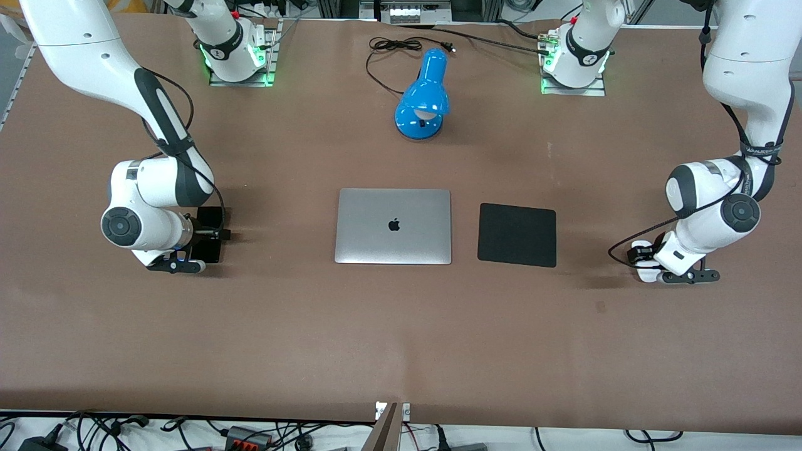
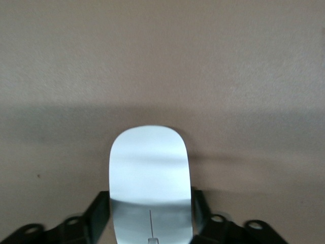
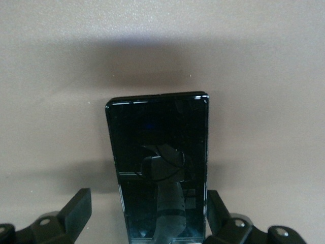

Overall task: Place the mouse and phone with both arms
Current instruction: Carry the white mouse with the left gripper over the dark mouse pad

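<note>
My left hand (image 1: 648, 258) is low at the counter (image 1: 401, 351), at the left arm's end, straddling the mouse (image 2: 151, 178). One finger (image 2: 96, 213) sits on each side of it, touching or nearly so; I can't tell if it's gripped. Mouse lies flat on the counter.

My right hand (image 1: 210, 235) is low at the right arm's end, over the phone (image 3: 158, 162). Fingers (image 3: 76, 211) are spread, with a gap to the phone on one side only. Phone lies flat, face up.

Laptop (image 1: 393, 226) sits closed mid-counter, with the black pad (image 1: 517, 234) just beside it toward the left arm's end. Blue lamp (image 1: 423, 97) stands farther from the front camera than the laptop.
</note>
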Robot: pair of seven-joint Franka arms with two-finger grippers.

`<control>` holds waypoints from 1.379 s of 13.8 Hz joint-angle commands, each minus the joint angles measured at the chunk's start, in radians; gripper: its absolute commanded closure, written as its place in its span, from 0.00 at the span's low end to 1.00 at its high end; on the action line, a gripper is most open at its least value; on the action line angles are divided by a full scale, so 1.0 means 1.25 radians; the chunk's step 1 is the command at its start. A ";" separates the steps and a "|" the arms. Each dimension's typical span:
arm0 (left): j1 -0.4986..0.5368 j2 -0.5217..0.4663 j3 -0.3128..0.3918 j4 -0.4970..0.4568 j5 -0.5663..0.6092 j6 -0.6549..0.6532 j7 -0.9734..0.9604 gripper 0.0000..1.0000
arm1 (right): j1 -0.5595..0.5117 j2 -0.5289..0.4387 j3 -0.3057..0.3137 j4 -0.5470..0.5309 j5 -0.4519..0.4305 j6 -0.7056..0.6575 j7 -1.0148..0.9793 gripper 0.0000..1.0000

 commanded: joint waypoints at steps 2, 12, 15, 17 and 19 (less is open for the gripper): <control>0.005 -0.008 -0.004 -0.003 0.019 -0.030 0.008 0.70 | 0.000 -0.039 -0.004 -0.048 -0.016 0.013 0.006 0.00; -0.014 -0.111 -0.114 0.144 0.011 -0.434 0.007 0.68 | -0.002 -0.036 -0.005 -0.079 -0.016 0.071 0.006 0.00; -0.014 -0.113 -0.211 0.163 0.010 -0.453 -0.084 0.68 | -0.004 -0.036 -0.005 -0.083 -0.016 0.072 0.006 0.00; -0.015 -0.111 -0.257 0.156 0.010 -0.453 -0.132 0.68 | -0.005 -0.036 -0.007 -0.086 -0.016 0.081 0.006 0.00; -0.031 -0.102 -0.294 0.138 0.014 -0.444 -0.191 0.68 | -0.005 -0.036 -0.007 -0.093 -0.016 0.093 0.006 0.00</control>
